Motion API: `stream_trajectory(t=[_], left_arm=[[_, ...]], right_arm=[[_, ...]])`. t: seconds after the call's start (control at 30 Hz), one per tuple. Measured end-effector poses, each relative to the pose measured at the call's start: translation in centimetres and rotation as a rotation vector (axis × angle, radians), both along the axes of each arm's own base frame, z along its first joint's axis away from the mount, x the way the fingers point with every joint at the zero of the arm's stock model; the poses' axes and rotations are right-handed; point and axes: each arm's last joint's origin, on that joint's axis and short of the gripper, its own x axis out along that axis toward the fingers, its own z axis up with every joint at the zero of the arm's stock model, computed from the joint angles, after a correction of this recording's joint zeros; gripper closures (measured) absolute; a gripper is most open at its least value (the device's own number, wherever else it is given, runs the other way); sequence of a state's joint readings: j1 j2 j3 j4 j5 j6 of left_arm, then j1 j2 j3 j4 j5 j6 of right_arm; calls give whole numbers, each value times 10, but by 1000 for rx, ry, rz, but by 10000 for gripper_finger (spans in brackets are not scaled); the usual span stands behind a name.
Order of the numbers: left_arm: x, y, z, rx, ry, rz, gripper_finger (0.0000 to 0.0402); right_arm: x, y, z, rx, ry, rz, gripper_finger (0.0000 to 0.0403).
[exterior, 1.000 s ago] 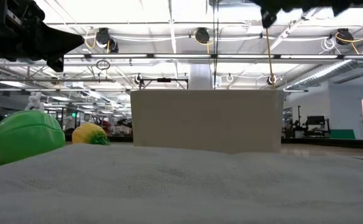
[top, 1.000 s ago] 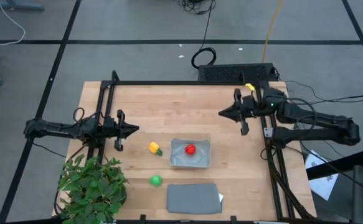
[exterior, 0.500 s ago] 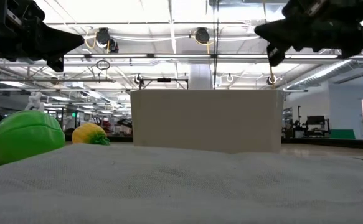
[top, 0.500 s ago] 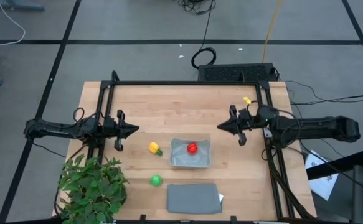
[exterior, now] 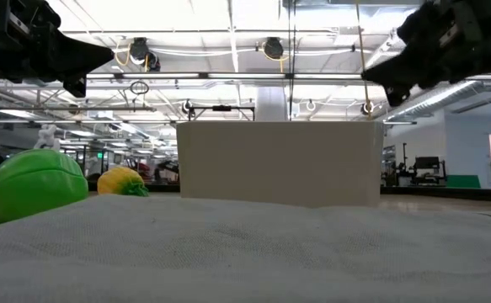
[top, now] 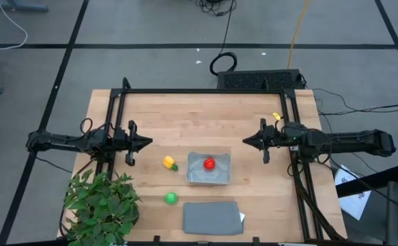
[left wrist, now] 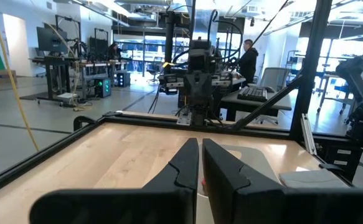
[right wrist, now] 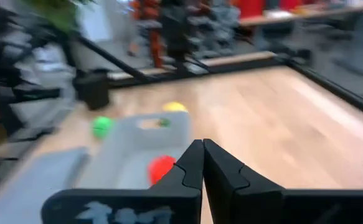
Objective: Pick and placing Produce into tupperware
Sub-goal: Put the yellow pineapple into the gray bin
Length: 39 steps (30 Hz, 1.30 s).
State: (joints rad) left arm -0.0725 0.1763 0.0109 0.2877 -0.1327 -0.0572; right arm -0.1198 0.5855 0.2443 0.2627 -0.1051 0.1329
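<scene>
Produce sits in three spots on the wooden table (top: 185, 116): the round red piece (top: 209, 163) lies inside the tupperware (top: 209, 179), a little toward its far edge, while the yellow piece with a green tip (top: 169, 162) rests on the bare wood just to the left of the tray, and the round green piece (top: 171, 198) lies nearer the front edge, well apart from the tray and close to the leafy plant (top: 102, 205) at the front left corner. A flat grey slab (top: 212, 217) lies in front of the tupperware, near it but not touching. The left gripper (top: 148, 142) is held over the left part of the table, pointing toward the middle, its two fingers pressed together with nothing between them, as the left wrist view shows. The right gripper (top: 246, 141) is held over the right part of the table, to the right of the tray and pointing toward it; its fingers are also together and hold nothing, and the right wrist view looks past them at the red piece in the tray. In the left wrist view a person (left wrist: 248, 60) stands in the room beyond the table.
</scene>
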Motion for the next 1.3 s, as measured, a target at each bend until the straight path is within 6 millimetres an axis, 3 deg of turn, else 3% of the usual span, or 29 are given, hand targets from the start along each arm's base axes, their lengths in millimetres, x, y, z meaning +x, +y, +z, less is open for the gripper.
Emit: stream_trajectory(t=[0.1,0.43,0.9,1.1,1.3], left_arm=[[0,0,0,0,0,0,376],[0,0,0,-3,-1,0,376],[-1,1,5,-8,-47,15,376],[-2,2,31,-31,-23,53,376],[1,2,72,-8,36,70,376]], right_arm=[[-4,-2,-2,-26,16,-96,403],[-14,2,-18,-77,-83,-99,403],[-15,2,-21,-136,-95,-91,403],[-15,2,-21,-143,-90,-89,403],[-15,2,-22,-143,-87,-88,403]])
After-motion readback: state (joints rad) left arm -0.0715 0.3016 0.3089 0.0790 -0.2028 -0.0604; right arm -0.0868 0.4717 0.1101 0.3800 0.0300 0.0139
